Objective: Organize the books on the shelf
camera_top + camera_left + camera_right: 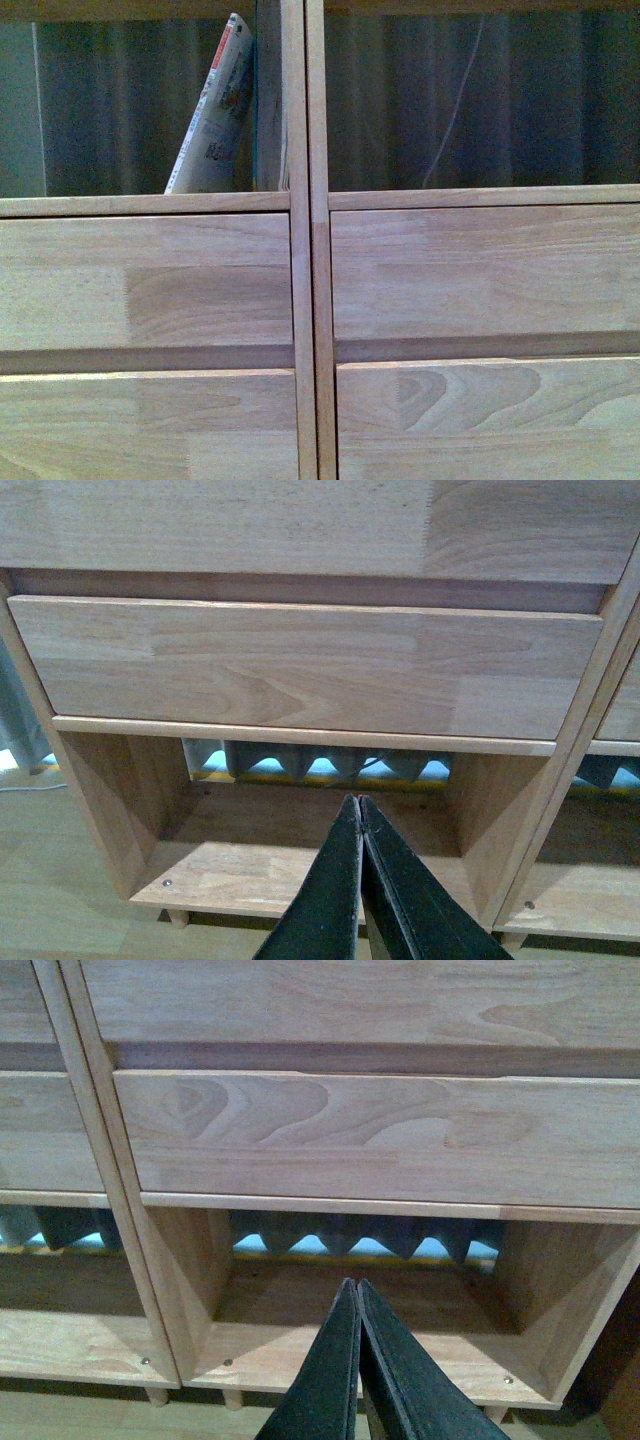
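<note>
One thin paperback [215,110] sits tilted in the upper left compartment of the wooden shelf [300,290], its top leaning toward the centre divider. Both arms are down low facing the bottom cubbies: left gripper [359,810] and right gripper [356,1292] are pinched closed, holding nothing.
</note>
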